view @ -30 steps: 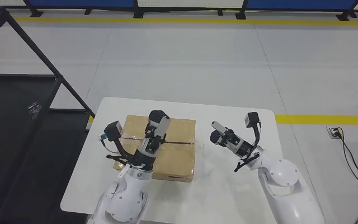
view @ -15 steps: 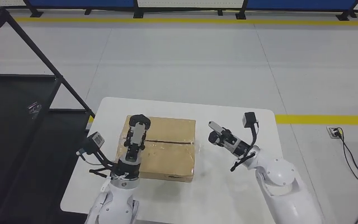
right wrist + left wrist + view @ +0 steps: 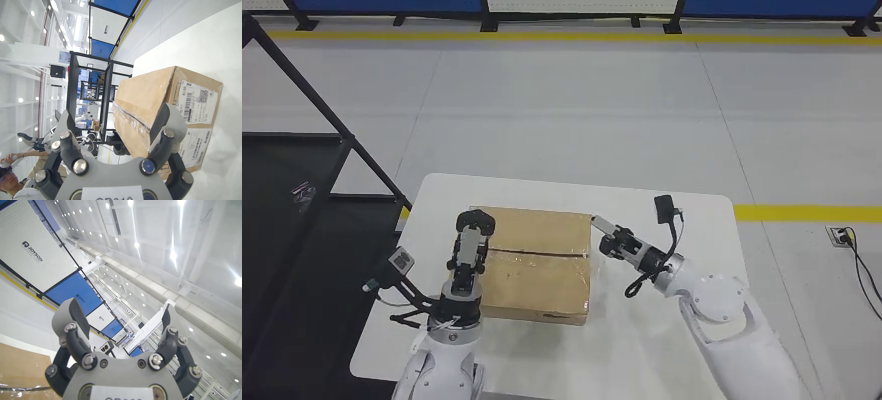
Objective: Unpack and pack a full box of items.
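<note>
box [image 3: 532, 275]: sealed cardboard, 9 o'clock of table [image 3: 642, 200] centre | left gripper [image 3: 471, 224]: fingers spread, empty, box's 10 o'clock corner | right gripper [image 3: 600, 228]: fingers spread, empty, 2 o'clock corner | handling: probably stiff, heavy; tape [image 3: 542, 254] slick, so hold opposite side walls
</note>
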